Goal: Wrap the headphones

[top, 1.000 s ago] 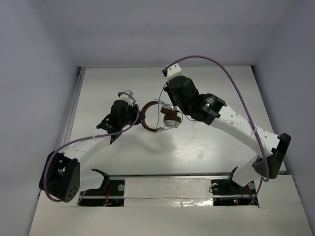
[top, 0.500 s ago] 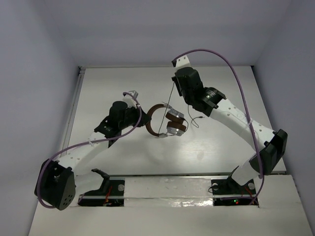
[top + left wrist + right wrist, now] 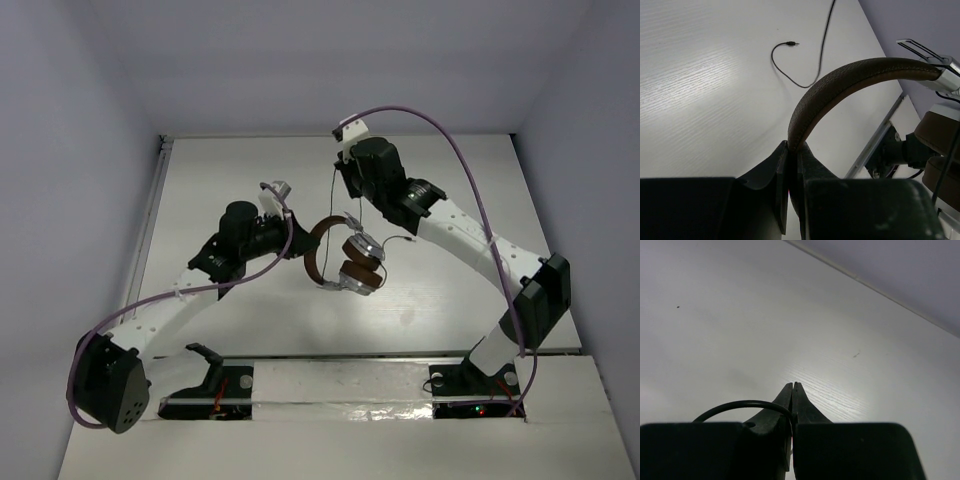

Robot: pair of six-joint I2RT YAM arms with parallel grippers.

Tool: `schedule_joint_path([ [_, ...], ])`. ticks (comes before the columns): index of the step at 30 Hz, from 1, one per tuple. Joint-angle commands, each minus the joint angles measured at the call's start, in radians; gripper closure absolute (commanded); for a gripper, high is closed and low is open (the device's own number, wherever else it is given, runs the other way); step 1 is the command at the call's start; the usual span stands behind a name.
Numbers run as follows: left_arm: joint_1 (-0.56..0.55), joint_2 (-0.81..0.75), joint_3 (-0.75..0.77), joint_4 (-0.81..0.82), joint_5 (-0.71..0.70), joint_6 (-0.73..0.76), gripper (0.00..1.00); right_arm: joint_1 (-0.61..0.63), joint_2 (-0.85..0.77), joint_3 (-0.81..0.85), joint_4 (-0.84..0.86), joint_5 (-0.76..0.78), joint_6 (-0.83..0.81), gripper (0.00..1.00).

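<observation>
Winding the cord (image 3: pixel 742 402), mid-wrap.
Left fingers (image 3: pixel 770 170) clench the headband (image 3: pixel 855 75), right fingers (image 3: pixel 807 412) pinch the cord, it seems; next, carry it around the headphones (image 3: pixel 360 275).

1 headphones (image 3: pixel 335 255): 1 brown headband (image 3: pixel 850 80), 2 silver earcups (image 3: pixel 362 247), 1 thin black cord (image 3: pixel 812 65), 1 plug (image 3: pixel 791 44) at the cord's end. 2 robot arms: left arm (image 3: pixel 185 293), right arm (image 3: pixel 470 235). 2 hands: left hand (image 3: pixel 794 150), right hand (image 3: pixel 792 388). 2 purple cables (image 3: pixel 468 158), one per arm. 1 white surface (image 3: pixel 430 300).
</observation>
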Motion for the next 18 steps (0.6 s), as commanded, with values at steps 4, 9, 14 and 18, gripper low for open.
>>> schedule_joint_path([
  [4, -0.004, -0.108, 0.070, 0.006, -0.023, 0.001, 1.00, -0.049, 0.025, -0.071, 0.119, -0.107, 0.025, 1.00],
  [9, -0.004, -0.142, 0.102, -0.067, -0.144, 0.000, 1.00, -0.058, -0.067, -0.181, 0.208, -0.095, 0.081, 1.00],
  [14, -0.004, -0.157, 0.130, -0.112, -0.187, 0.007, 1.00, -0.081, -0.125, -0.256, 0.239, -0.084, 0.143, 1.00],
  [18, -0.004, -0.165, 0.137, -0.112, -0.195, 0.007, 1.00, -0.091, -0.139, -0.295, 0.251, -0.075, 0.176, 1.00],
])
